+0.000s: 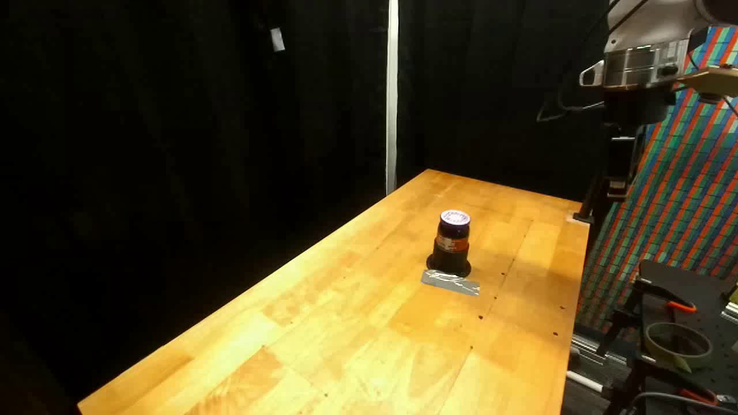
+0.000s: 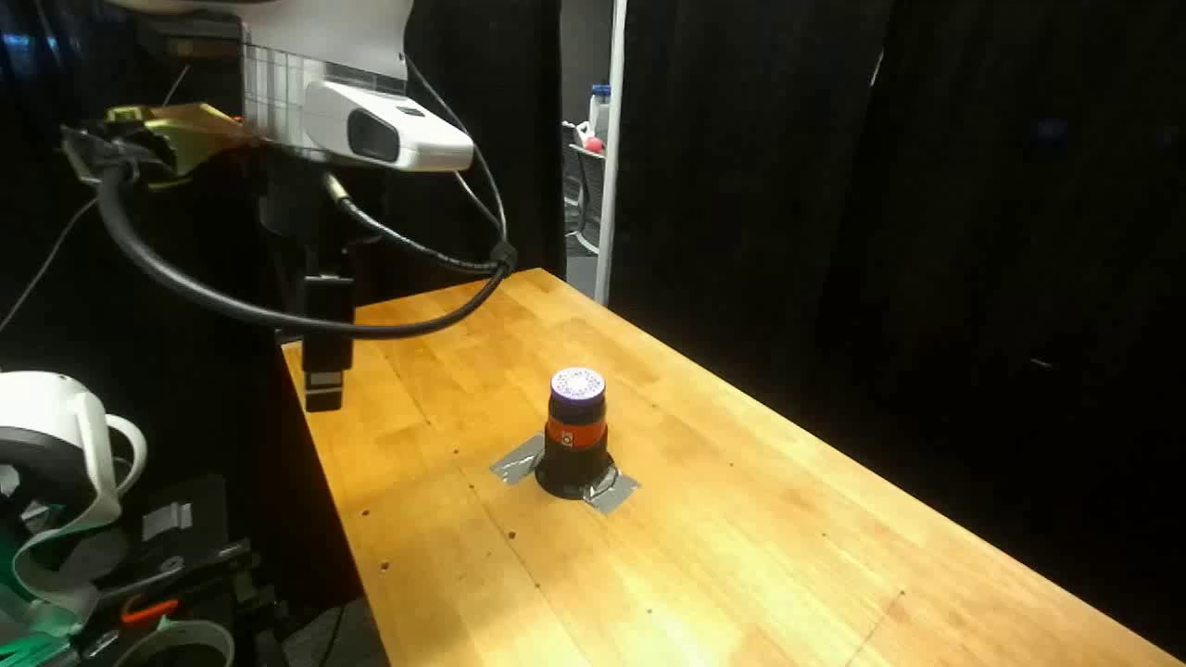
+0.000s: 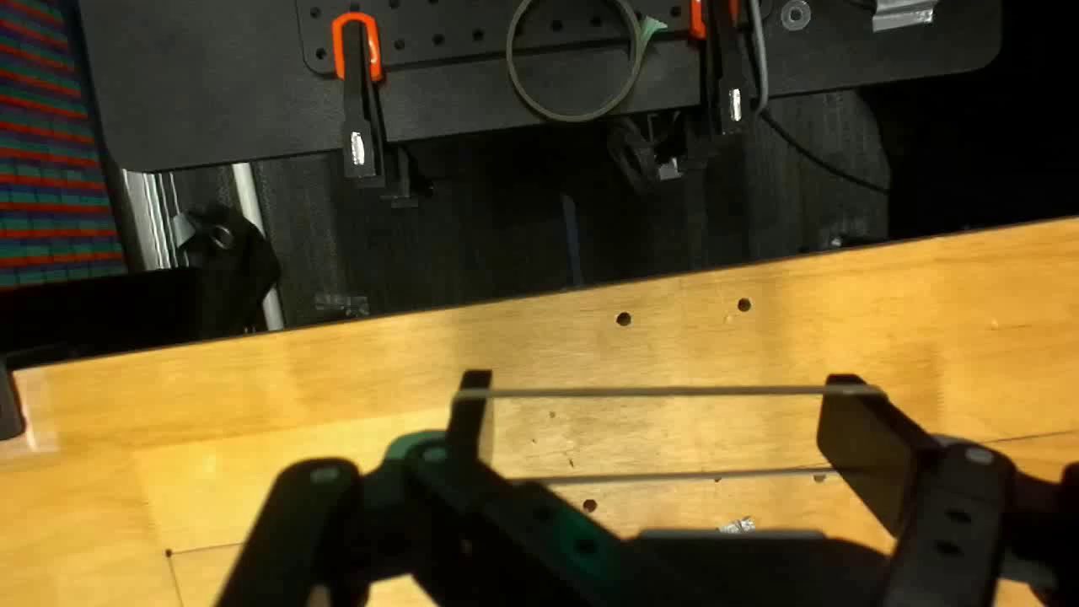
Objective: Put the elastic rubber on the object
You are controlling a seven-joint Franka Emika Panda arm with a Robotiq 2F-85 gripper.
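The object [image 1: 452,245] is a dark upright cylinder with an orange-red band and a pale top. It stands on a dark round base on the wooden table and also shows in an exterior view [image 2: 576,435]. It is out of view in the wrist view. My gripper [image 3: 660,405] is open. The elastic rubber [image 3: 657,391] is a thin pale loop stretched around both fingers, its two strands spanning the gap. The gripper [image 1: 617,193] hangs above the table's edge, higher than the table top and to the side of the object; it also shows in an exterior view [image 2: 324,394].
Silver tape [image 1: 451,282] lies at the object's base. The wooden table [image 2: 741,547] ends at an edge near the arm. Beyond it is a dark side shelf [image 3: 219,93] with orange clamps [image 3: 357,51] and a roll [image 3: 576,111]. A black cable [image 2: 398,329] loops from the wrist.
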